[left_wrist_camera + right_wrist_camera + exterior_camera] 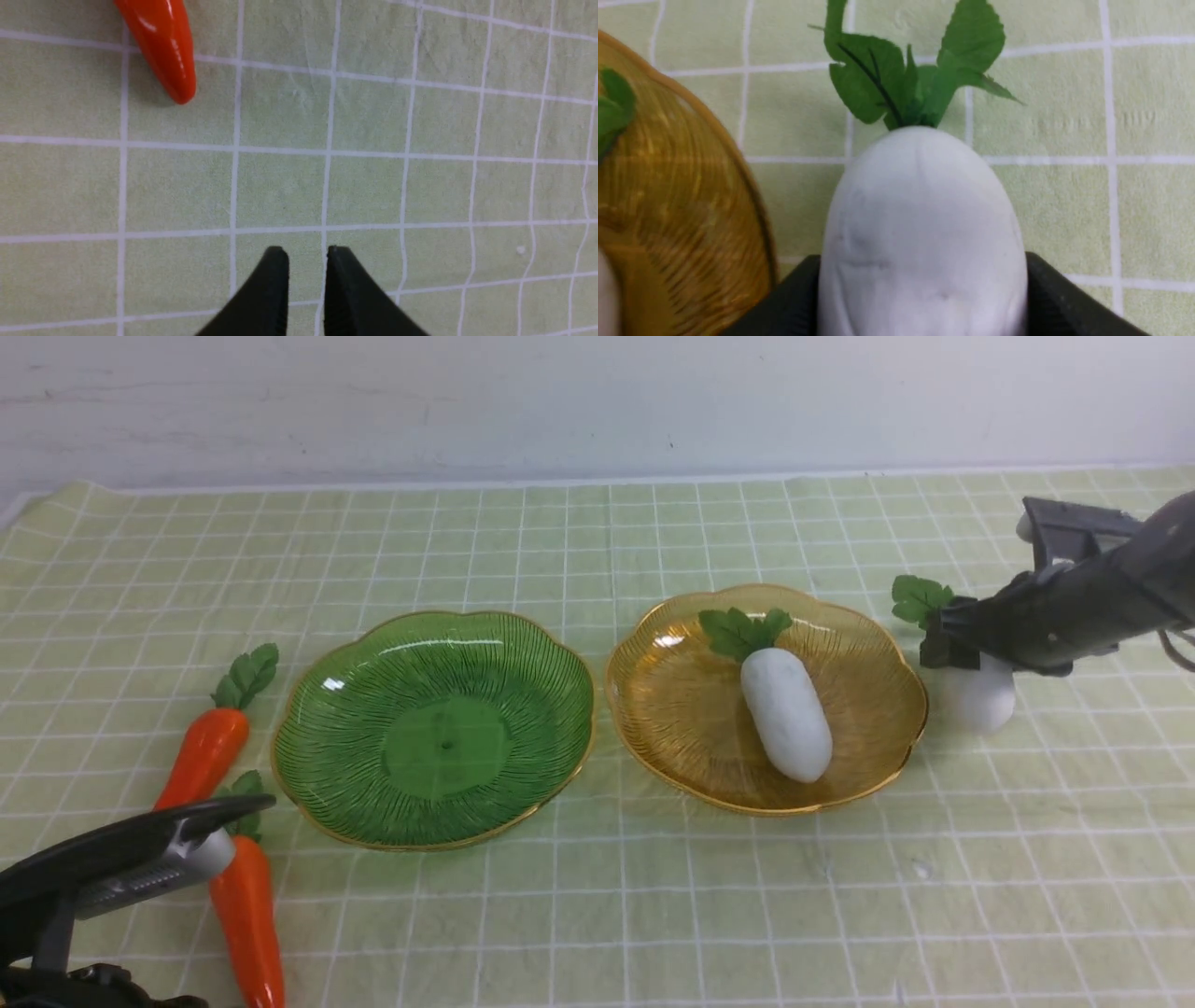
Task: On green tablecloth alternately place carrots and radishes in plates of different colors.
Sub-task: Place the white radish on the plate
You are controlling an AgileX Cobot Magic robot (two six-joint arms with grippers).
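Observation:
On the green tablecloth (653, 915) the dark green plate (434, 728) stands empty. The amber-yellow plate (681, 709) holds one white radish (787, 712). My right gripper (962, 644) is just right of the amber plate. In the right wrist view it (922, 261) is shut on the second radish (920, 210), one finger on each side, with the amber plate's rim (668, 210) beside it. Two carrots (201, 756) (247, 915) lie left of the green plate. My left gripper (247, 805) hovers over bare cloth near them, shut and empty (306, 252). One carrot tip (163, 46) shows in the left wrist view.
A white wall (597, 401) runs behind the cloth's far edge. The cloth is slightly wrinkled near the plates.

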